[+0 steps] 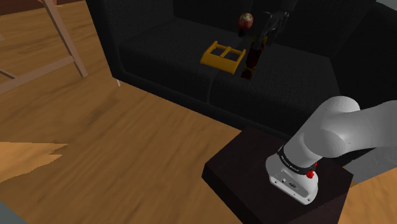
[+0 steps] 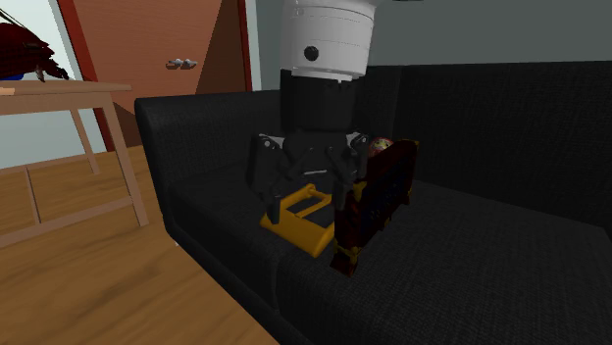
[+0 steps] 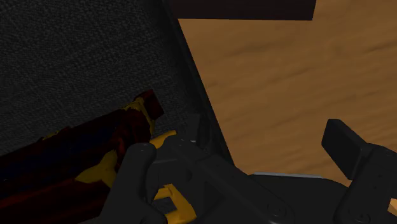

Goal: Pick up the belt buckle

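The belt buckle (image 1: 222, 55) is a yellow rectangular frame lying flat on the black sofa seat (image 1: 165, 44), near its front edge. In the second exterior view my black gripper (image 2: 306, 201) only appears in line with the buckle (image 2: 299, 223); it is open, higher up and off to one side of it, not around the frame. The fingers do not touch it. In the wrist view the gripper (image 3: 267, 135) is open, and parts of the yellow buckle (image 3: 172, 198) show behind one finger (image 3: 159, 168).
A long dark red object with yellow marks (image 2: 375, 201) lies close beside the buckle. A round reddish ball (image 1: 245, 20) sits behind it near the backrest. A wooden table (image 2: 69, 98) stands past the sofa's arm. Wood floor (image 1: 127, 140) lies in front.
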`<move>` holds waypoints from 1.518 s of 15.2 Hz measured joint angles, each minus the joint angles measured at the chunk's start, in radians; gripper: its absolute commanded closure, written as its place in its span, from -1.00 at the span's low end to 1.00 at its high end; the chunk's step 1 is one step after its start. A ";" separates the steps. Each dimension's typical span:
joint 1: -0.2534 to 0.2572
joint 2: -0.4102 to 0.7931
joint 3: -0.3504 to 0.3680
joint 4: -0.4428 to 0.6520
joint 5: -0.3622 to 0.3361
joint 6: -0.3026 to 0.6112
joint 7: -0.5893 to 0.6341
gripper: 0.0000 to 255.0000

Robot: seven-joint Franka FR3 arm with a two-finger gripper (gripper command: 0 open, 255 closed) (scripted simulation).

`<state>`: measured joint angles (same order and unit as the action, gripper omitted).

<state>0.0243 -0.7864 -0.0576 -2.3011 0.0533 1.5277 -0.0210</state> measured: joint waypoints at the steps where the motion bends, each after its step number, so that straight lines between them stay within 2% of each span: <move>1: 0.000 0.000 0.000 0.000 0.000 0.000 0.000 -1.00; 4: -0.024 0.085 0.017 0.018 0.012 0.059 0.075 -1.00; 11: -0.098 0.341 0.058 0.138 0.036 0.169 0.335 -1.00; 23: -0.208 0.764 0.017 0.408 0.037 0.271 0.722 -1.00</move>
<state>-0.1837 -0.0221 -0.0408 -1.8927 0.0904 1.7988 0.7011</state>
